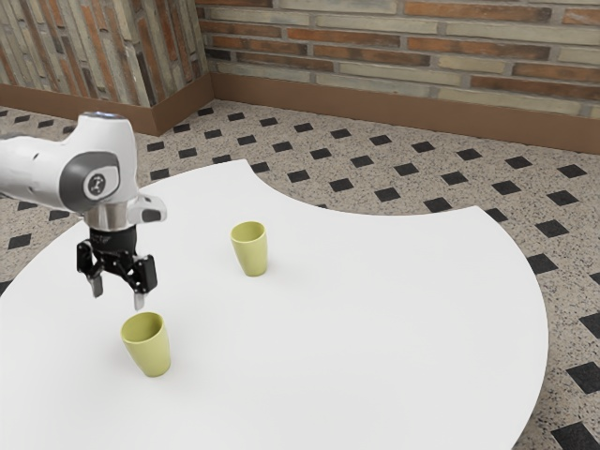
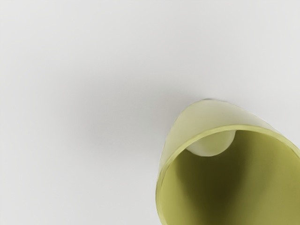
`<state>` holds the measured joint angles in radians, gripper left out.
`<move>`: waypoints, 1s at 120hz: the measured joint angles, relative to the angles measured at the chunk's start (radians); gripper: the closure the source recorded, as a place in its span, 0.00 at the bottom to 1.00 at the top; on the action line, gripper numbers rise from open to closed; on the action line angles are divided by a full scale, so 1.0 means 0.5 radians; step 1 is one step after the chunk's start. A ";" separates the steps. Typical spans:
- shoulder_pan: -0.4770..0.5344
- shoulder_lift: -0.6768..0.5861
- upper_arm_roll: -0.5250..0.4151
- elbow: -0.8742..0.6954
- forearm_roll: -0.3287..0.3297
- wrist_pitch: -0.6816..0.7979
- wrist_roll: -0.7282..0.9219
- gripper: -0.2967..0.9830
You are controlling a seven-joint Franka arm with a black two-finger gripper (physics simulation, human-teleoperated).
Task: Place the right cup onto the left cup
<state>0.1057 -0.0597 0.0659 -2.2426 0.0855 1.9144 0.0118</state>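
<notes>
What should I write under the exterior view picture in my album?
An open black gripper hovers close to one yellow-green cup, while a matching cup stands farther off on the white table.

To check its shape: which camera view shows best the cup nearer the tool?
The exterior view: the cup stands whole, rim to base. The wrist view looks into its opening, but crops it.

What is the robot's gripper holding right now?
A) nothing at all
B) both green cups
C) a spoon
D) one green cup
A, because the gripper is up in the air with its fingers apart and nothing between them, while the near cup and the far cup both stand on the white table.
</notes>
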 joint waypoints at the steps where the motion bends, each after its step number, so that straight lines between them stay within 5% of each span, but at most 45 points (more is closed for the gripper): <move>1: 0.001 0.003 0.000 -0.001 0.000 0.004 0.000 0.23; 86: 0.044 0.307 0.003 -0.009 -0.007 0.217 0.012 0.23; 120: 0.043 0.305 0.005 0.007 -0.012 0.311 0.012 0.69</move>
<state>0.1274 0.0930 0.0686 -2.2394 0.0794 2.0700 0.0176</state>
